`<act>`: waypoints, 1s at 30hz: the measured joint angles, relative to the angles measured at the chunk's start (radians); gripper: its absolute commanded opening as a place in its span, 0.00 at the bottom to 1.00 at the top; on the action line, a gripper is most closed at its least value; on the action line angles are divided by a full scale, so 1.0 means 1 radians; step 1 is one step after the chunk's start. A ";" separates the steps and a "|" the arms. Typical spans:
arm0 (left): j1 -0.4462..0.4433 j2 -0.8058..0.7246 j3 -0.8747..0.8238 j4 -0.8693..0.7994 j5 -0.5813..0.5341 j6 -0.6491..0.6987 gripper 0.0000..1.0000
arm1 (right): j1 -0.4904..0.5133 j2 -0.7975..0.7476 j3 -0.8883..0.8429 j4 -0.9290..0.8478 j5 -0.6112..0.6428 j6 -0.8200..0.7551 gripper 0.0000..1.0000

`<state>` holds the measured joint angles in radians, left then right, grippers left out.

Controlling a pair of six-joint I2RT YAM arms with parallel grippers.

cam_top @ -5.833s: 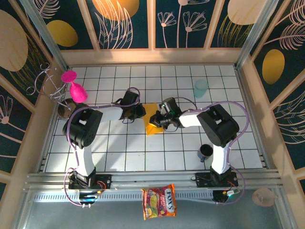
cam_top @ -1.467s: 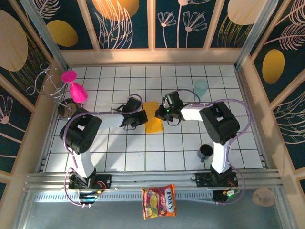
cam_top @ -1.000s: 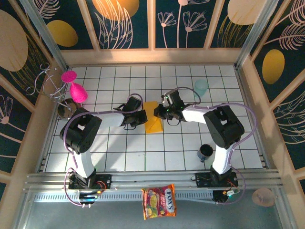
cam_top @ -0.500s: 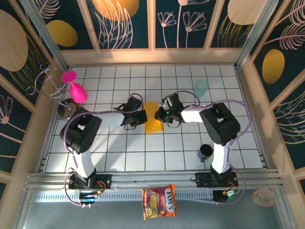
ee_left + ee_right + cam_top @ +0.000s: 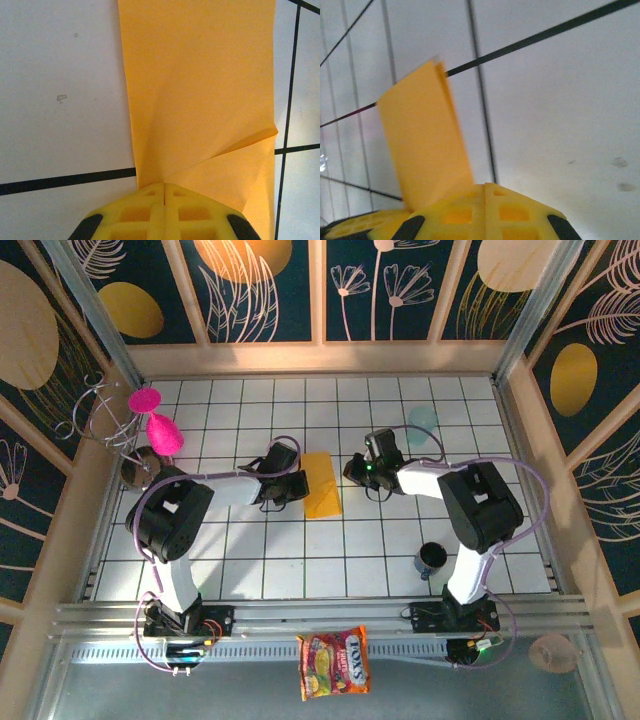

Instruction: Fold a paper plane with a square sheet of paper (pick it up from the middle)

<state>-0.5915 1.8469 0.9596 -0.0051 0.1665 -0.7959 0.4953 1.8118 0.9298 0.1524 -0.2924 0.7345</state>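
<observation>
Top external: the square sheet of paper, folded to a narrow orange strip, lies flat near the middle of the table, a little toward the far edge. The left gripper is down at the strip's left edge, touching it. The right gripper sits just beside the right edge, with a sliver of bare tile between. A snack packet lies beyond the table's near edge, by the arm bases. Its big lettering looks like "TOXS", though it is too small to be sure. The paper carries no print.

Left wrist: the fingers are closed tip to tip, pressed on the paper's left edge rather than clamped around it. A diagonal crease runs from the tips to the right-hand edge, where a small corner juts out, so the layers are not quite square. I judge the main risk is here: only downward pressure pins the strip, and any sideways drag could slide it or deepen that stray crease, skewing the later folds.

Right wrist: these fingers are closed too, holding nothing. The paper shows two layers parted at its far corner. That loose flap may spring open, or a closed tip nudging the edge could buckle it
</observation>
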 measured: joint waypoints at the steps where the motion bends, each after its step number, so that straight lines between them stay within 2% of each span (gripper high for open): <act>1: 0.000 0.000 0.000 0.000 0.000 0.004 0.00 | 0.015 -0.003 0.007 0.000 -0.003 -0.004 0.04; 8: 0.000 0.000 0.004 -0.009 -0.001 0.018 0.00 | 0.103 0.039 0.053 0.013 -0.084 -0.014 0.04; 15: 0.000 0.000 0.007 -0.014 -0.002 0.020 0.00 | 0.102 0.130 0.073 0.015 -0.129 -0.013 0.03; 23: 0.000 -0.002 0.032 -0.053 -0.003 0.033 0.00 | 0.102 0.136 0.068 0.022 -0.123 0.016 0.01; 30: -0.004 -0.098 0.033 -0.057 0.017 0.013 0.04 | 0.101 0.136 0.058 0.037 -0.118 0.043 0.01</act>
<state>-0.5953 1.7493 0.9928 -0.0624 0.1837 -0.7830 0.5964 1.9480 0.9878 0.1894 -0.4107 0.7773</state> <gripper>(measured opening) 0.059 0.054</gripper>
